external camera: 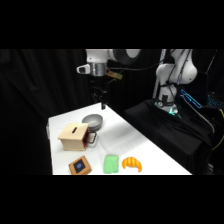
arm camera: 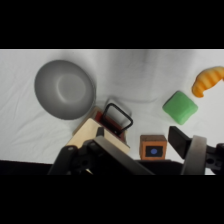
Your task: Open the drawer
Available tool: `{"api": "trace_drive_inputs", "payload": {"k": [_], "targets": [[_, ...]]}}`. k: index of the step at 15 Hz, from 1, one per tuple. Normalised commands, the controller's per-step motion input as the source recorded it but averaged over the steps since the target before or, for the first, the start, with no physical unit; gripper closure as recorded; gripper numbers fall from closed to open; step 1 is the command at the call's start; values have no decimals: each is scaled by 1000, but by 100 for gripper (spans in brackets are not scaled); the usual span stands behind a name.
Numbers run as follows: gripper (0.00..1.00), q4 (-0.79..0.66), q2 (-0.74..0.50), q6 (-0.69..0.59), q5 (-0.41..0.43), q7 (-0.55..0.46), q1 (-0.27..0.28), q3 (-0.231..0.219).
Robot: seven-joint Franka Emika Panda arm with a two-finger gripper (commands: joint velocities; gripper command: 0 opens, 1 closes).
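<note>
The white arm reaches in from the upper right of the side view, and its claw (external camera: 103,105) hangs high above the far edge of the white desk (external camera: 150,150), touching nothing. In the wrist view the two fingers (arm camera: 181,141) rise from the bottom edge well apart, so the claw is spread with nothing between its tips. Below it, near the left side of the desk in the side view, stands the tan wooden box (external camera: 74,135) with a dark slot in its top. The drawer (external camera: 91,137) sits in the box's right-hand face; its red-orange front shows in the wrist view, with the dark loop handle (arm camera: 118,118) sticking out toward the open desk. How far the drawer is slid out cannot be told from either view. Just behind the box, touching or nearly touching its corner, is a grey bowl (external camera: 93,121), upright and round. In front of the box, near the desk's near edge, lies a flat brown square tile (external camera: 80,166) with a blue centre. To its right sits a green block (external camera: 111,164), and just beside that an orange croissant-shaped toy (external camera: 132,163). These three lie in a loose row, apart from the box.
</note>
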Motion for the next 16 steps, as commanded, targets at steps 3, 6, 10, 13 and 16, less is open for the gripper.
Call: {"api": "trace_drive_inputs", "payload": {"k": [3,6,10,13,16], "targets": [[0,139,166,38,-16,219,-14,26],[0,279,315,60,29,375,-1,31],[0,335,327,92,55,407,22,16],[0,281,232,131,101,368,57,11],[0,206,166,160,102,342,91,4]]}}
